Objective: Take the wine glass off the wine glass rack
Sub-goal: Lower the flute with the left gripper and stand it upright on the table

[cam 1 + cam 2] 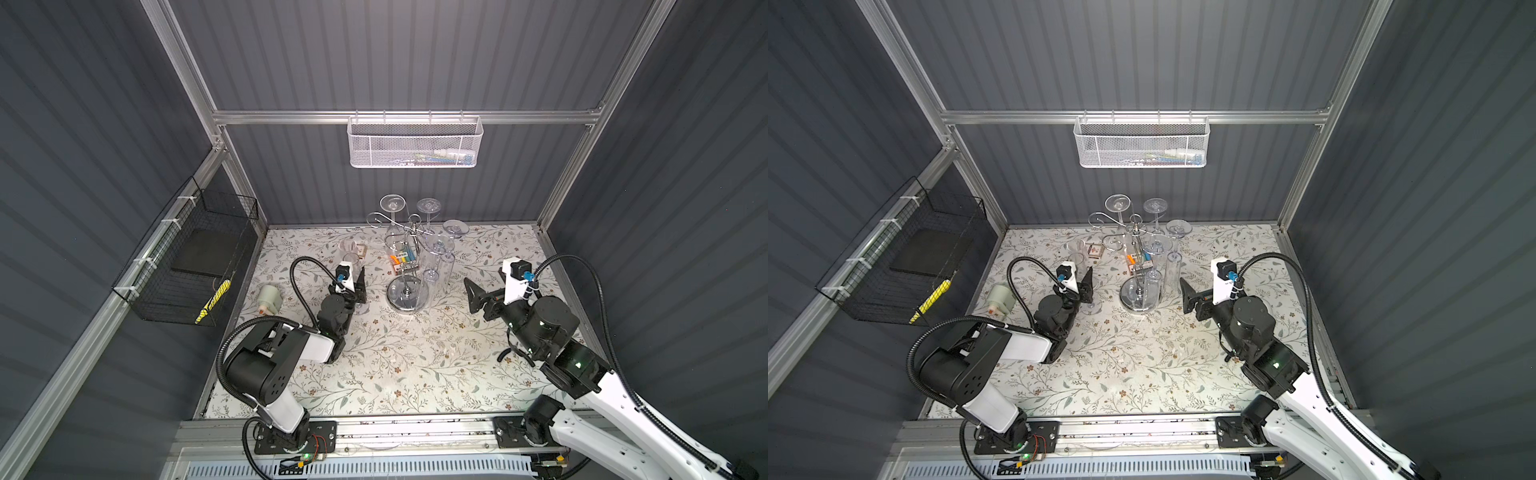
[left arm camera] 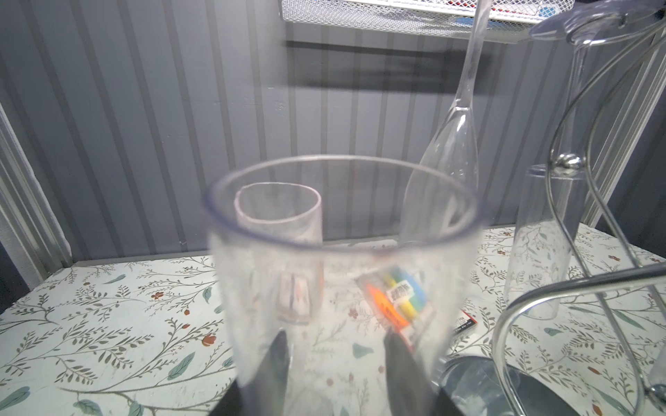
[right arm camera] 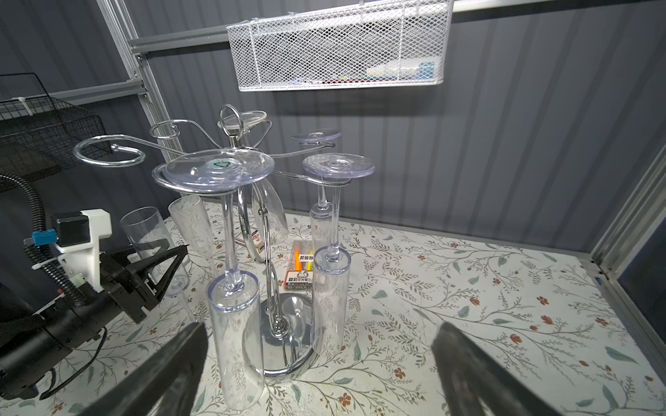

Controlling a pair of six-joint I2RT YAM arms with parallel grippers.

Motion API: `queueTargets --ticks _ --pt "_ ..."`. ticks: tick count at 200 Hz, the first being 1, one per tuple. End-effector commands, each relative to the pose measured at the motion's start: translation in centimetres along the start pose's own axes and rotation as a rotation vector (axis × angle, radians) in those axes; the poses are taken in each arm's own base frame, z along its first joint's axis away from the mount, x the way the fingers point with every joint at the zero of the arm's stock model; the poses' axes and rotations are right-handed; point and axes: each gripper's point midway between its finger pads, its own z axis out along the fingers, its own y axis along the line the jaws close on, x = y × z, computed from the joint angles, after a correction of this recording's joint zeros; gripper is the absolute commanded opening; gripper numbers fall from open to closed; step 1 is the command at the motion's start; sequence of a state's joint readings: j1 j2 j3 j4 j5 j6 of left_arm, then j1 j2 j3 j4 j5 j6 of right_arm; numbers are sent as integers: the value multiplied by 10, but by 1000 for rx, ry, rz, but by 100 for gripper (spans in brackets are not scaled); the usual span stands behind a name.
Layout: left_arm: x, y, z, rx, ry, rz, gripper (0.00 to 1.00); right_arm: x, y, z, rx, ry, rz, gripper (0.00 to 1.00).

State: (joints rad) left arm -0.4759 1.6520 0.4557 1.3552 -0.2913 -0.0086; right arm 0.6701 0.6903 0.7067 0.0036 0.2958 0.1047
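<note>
Your left tool [image 1: 358,284] is closed around the lower bowl of one wine glass [image 2: 252,270]. It holds the glass upright, rim up, just left of the wine glass rack [image 1: 408,305] and clear of its arms. So I judge the lift-off itself done. What seems left is to set the glass down on the surface [image 1: 395,365] and let go. You cannot tell from these views whether its foot already touches.

A second glass [image 1: 347,249] stands upright on the surface just beyond the held one. Four more glasses [image 3: 216,169] hang bowl-down on the far and right arms of the rack. The two scroll arms [image 3: 108,151] on its left are empty.

Your right tool [image 3: 320,331] is spread wide and holds nothing. It sits near the right side of the rack and points at it.

For room, mind these:
- The empty scroll arms reach out leftward, above and near the held glass, so a straight rise is probably tight.
- The standing glass closes off the far side.
- A pale cylinder [image 1: 270,299] lies near the left edge of the surface, close to the frame rail.
- A highlighter pack [image 1: 403,257] lies behind the rack pole.
- The near half of the surface is broad and bare, likely your easiest way out.
- The right tool has hanging bowls directly ahead, so any advance there risks a knock.
</note>
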Motion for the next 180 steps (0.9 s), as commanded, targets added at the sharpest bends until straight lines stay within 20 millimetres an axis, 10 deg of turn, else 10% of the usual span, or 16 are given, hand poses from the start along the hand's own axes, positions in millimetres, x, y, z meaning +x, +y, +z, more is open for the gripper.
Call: queueTargets --ticks 1,130,180 --pt "-19 1 2 2 -83 -25 37 -4 -4 -3 15 -25 15 99" --pt "-33 2 -12 18 -144 -14 98 -4 -8 -13 20 -38 44 99" --pt "-57 1 -24 33 -176 -15 100 -8 -6 -14 8 -40 61 99"
